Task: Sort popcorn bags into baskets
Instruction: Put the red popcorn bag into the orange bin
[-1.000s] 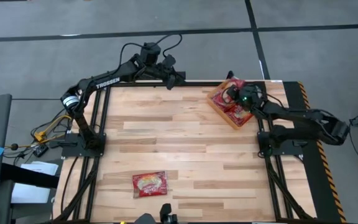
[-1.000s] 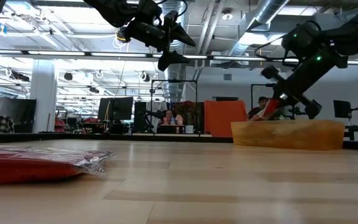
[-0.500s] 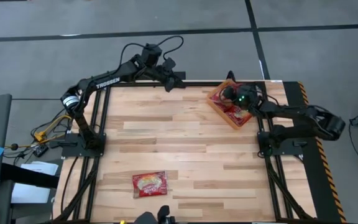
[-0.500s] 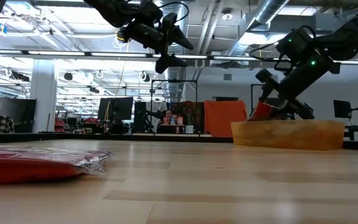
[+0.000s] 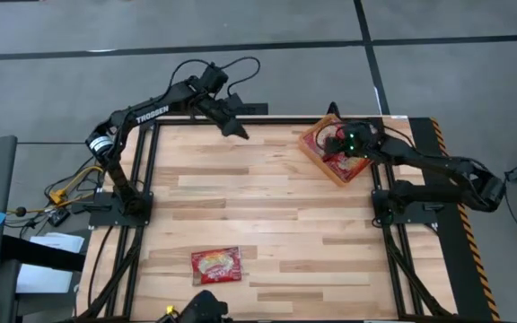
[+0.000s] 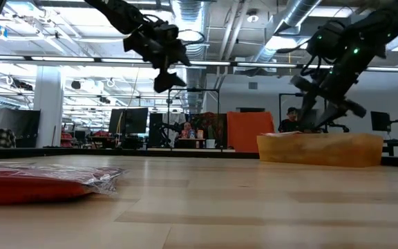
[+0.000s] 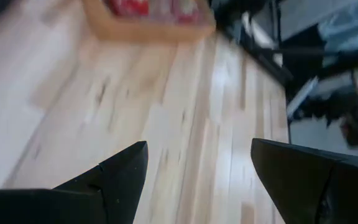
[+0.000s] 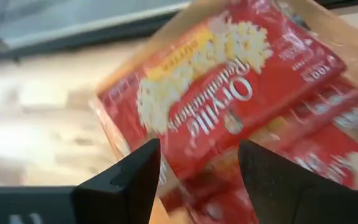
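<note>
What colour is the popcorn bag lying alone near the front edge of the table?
Red with a yellow-cream picture; the popcorn bag shows best in the high view.

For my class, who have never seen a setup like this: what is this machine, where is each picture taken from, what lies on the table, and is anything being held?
These are two dark robot arms at a wooden table, each ending in two fingers. One picture looks straight down, one looks level across the tabletop, and two come from cameras on the arms' wrists. The orange basket sits at the far right corner with red popcorn bags in it. One more bag lies alone near the front edge. The right gripper hovers over the basket with fingers open and nothing between them. The left gripper hangs above the far edge, also open and empty. So nothing is held.
</note>
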Tool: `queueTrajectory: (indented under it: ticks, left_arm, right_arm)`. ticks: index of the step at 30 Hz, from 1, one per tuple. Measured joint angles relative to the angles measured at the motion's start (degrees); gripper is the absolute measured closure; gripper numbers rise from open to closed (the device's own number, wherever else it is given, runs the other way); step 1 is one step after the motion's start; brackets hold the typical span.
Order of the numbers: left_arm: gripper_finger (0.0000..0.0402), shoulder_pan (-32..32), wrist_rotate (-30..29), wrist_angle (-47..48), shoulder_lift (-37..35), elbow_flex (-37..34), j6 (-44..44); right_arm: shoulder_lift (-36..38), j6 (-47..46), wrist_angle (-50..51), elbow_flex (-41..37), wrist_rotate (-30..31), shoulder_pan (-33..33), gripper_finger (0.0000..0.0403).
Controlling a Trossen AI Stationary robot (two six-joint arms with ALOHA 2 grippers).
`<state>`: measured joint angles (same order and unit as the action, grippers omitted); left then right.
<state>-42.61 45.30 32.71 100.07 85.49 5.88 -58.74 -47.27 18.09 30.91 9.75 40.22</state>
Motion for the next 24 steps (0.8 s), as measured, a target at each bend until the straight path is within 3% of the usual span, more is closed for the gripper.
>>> queueTrajectory:
  ticks: [8, 13, 18, 24]
  left_arm:
    - [0.0129, 3.02, -5.09, 24.12, -2.77, 0.00, -16.60]
    - [0.0129, 11.00, -10.27, 35.41, -7.59, -2.93, -22.17]
    - [0.0129, 21.96, -13.88, 29.25, -15.26, -14.14, -16.48]
    - [0.0129, 34.71, -22.00, 12.91, -25.30, -32.40, 1.91]
  right_arm:
    - [3.82, 5.64, 12.72, 6.19, 0.54, -3.72, 0.0174]
    - [5.80, 6.86, 13.00, 6.95, 0.77, -7.96, 0.0177]
    - [5.83, 7.26, 13.22, 6.78, 2.09, -11.90, 0.0177]
    - [5.81, 7.39, 13.08, 6.21, 2.55, -16.06, 0.0180]
